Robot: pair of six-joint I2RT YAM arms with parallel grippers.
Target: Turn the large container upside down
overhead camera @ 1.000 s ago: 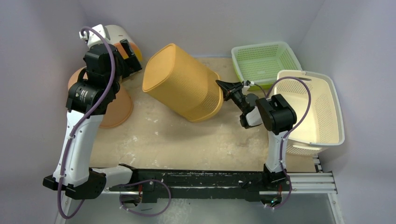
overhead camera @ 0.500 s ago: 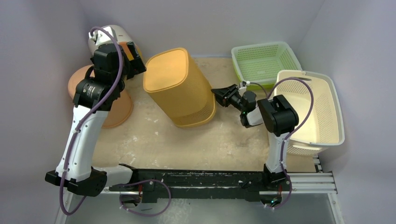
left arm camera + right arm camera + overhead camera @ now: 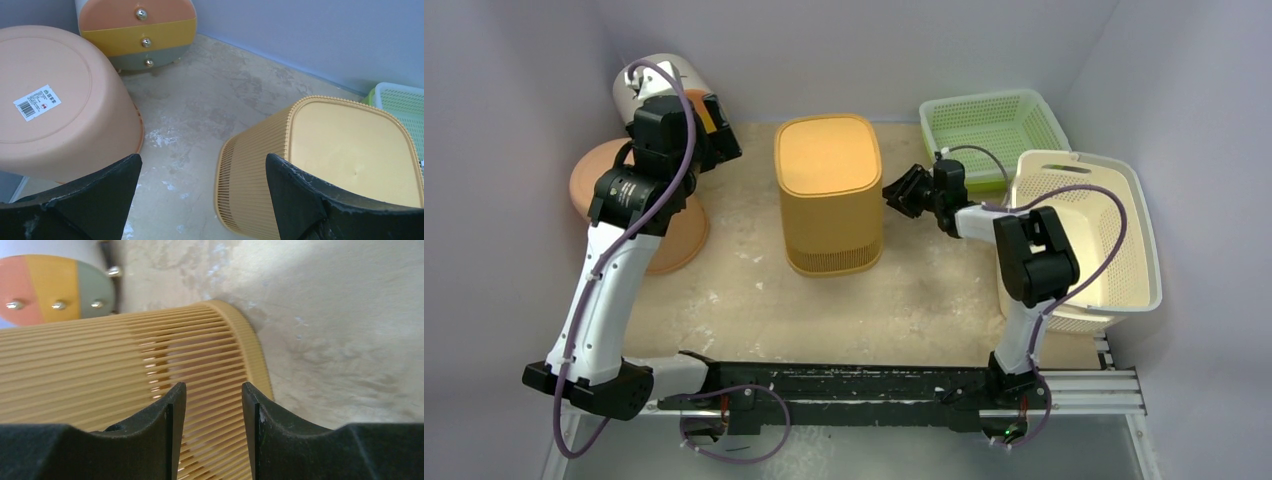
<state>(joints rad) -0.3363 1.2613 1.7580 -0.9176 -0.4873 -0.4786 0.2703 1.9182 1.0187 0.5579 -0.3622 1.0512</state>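
A cream rectangular tub stands open side up at the table's right edge, behind my right arm. It shows only in the top view. My right gripper (image 3: 902,192) is open and empty, pointing left. It sits just off the slatted side of the large container, a tall yellow-orange bin (image 3: 829,170). In the right wrist view the gripper (image 3: 214,395) shows a narrow gap with the bin's ribs (image 3: 100,365) behind it. My left gripper (image 3: 716,132) is open wide and empty at the back left, also seen in the left wrist view (image 3: 202,195).
The yellow-orange bin (image 3: 350,145) stands upside down mid-table, its solid base up. A peach basin (image 3: 664,235) lies upside down at the left. A small drawer unit (image 3: 659,80) stands in the back left corner. A green basket (image 3: 989,125) sits behind the cream tub.
The yellow-orange bin tipped from leaning on its side to standing upside down. My right gripper came off its rim and moved down. My left gripper sank slightly.
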